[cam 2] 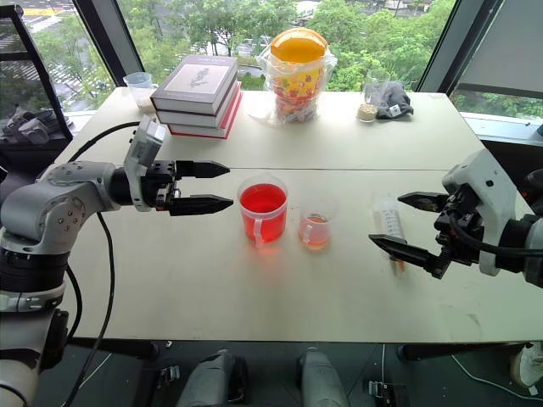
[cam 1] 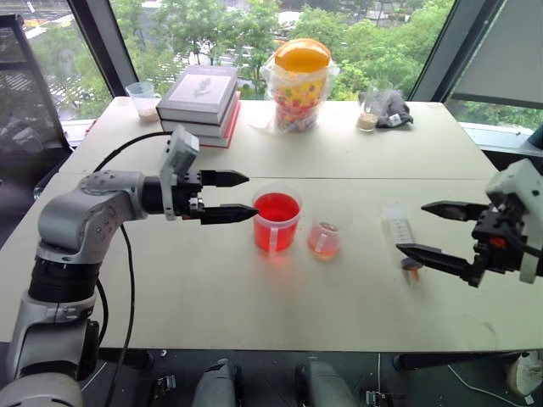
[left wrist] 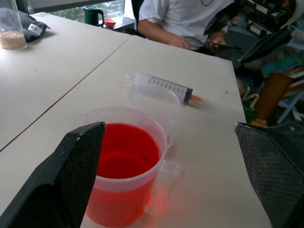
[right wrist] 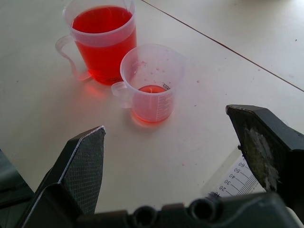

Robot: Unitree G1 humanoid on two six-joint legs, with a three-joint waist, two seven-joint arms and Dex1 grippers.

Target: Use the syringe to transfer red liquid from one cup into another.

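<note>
The larger cup, full of bright red liquid, stands mid-table. Just to its right stands the smaller cup, with a little pale orange liquid at its bottom. Further right the syringe lies flat on the table, its orange tip toward the front edge. My left gripper hovers open just left of the larger cup, pointing at it, empty. Over the syringe, my right gripper is also open and empty, one finger covering part of the barrel as seen from above.
At the back of the table are a stack of books, a bag of colourful snacks with an orange lid, a small jar beside a dark cloth, and a plastic cup. A seated person is beyond the table's right end.
</note>
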